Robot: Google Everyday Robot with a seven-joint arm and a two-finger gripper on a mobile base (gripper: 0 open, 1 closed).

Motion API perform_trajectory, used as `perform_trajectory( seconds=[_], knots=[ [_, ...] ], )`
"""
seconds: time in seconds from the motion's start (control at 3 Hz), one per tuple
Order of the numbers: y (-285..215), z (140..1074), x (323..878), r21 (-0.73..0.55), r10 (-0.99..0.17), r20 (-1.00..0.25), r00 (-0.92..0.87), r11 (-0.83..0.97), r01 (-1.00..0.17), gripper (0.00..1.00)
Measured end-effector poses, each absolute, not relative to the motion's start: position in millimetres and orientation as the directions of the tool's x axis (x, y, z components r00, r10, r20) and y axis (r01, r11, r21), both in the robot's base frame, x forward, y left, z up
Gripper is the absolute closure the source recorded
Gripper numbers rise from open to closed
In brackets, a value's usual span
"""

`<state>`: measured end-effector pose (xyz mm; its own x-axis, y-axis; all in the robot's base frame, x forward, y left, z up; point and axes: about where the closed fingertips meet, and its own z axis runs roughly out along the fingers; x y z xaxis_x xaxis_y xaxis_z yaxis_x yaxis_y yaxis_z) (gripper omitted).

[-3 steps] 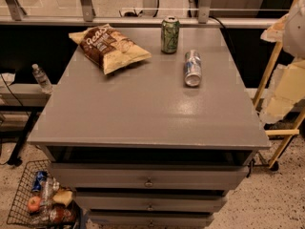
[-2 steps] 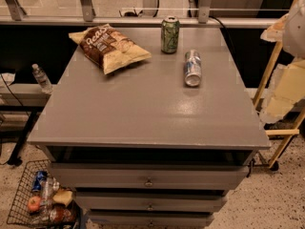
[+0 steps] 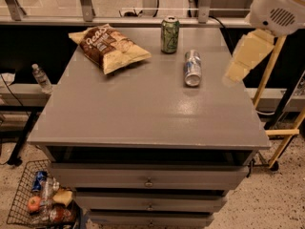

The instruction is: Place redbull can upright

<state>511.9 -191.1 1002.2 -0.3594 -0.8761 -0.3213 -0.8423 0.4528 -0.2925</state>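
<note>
The redbull can (image 3: pixel 192 68), slim and blue-and-silver, lies on its side on the grey table top (image 3: pixel 143 109), right of the middle, with its silver end facing the front. My gripper (image 3: pixel 232 75) is the pale tapered end of the arm at the upper right. It hangs above the table's right edge, to the right of the can and apart from it. The arm's white housing (image 3: pixel 279 6) sits above it.
A green can (image 3: pixel 169 34) stands upright just behind the redbull can. A chip bag (image 3: pixel 108 46) lies at the back left. Drawers (image 3: pixel 148 181) are below the top. A wire basket (image 3: pixel 38 202) with items and a water bottle (image 3: pixel 42 78) are at the left. Yellow frame legs (image 3: pixel 281 132) stand at the right.
The arm and gripper have moved left from the right edge of the view toward the table's right side. The cans and the bag have not moved.
</note>
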Motion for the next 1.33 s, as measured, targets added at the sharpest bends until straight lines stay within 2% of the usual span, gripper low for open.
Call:
perform_trajectory(
  seconds=[0.33, 0.67, 1.33],
  knots=[
    [-187, 1005, 515, -0.267, -0.831, -0.353, -0.43, 0.53, -0.805, 0.0],
    [-187, 1005, 515, -0.267, -0.831, -0.353, -0.431, 0.531, -0.805, 0.0],
    [-185, 1000, 568, -0.199, -0.721, -0.419, -0.552, 0.666, -0.719, 0.0]
  ],
)
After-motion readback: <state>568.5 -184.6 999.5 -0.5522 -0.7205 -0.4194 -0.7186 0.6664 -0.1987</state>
